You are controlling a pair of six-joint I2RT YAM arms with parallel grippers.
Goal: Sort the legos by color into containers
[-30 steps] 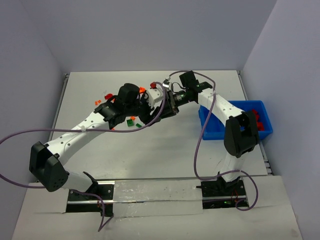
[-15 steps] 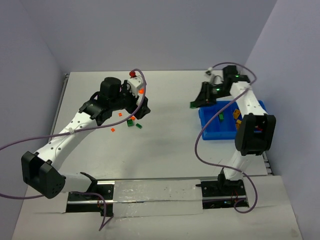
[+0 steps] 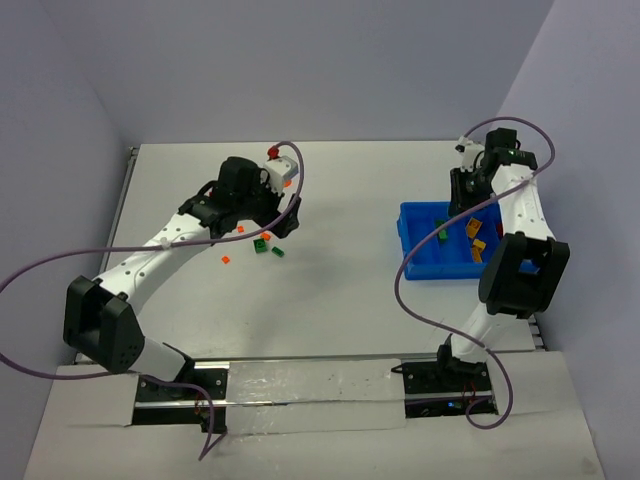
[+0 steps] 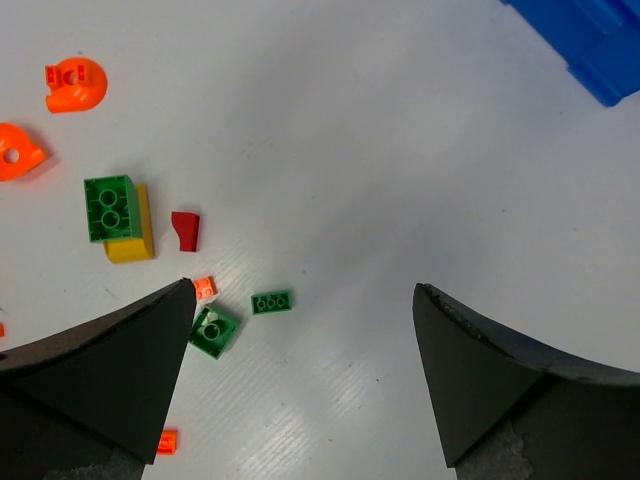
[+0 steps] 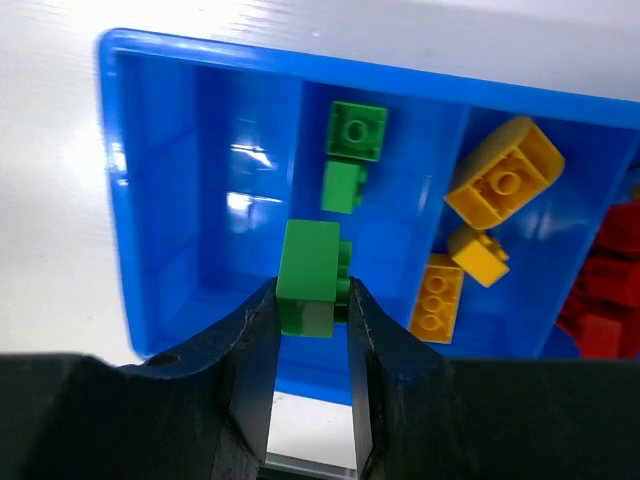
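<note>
My right gripper is shut on a green lego brick and holds it above the second compartment from the left of the blue bin. Two green bricks lie in that compartment. The third compartment holds yellow bricks and the right one red bricks. In the top view the right gripper hangs over the bin. My left gripper is open and empty above loose legos: a green plate, a green square, a small orange piece and a green brick on a yellow one.
More loose pieces lie left of the left gripper: two round orange ones, a dark red piece and a tiny orange one. A corner of the bin shows at the top right. In the top view loose legos sit left of centre.
My right arm has swung from the middle of the table to over the bin, carrying the green brick. My left arm drew back left, then shifted slightly right over the loose legos.
</note>
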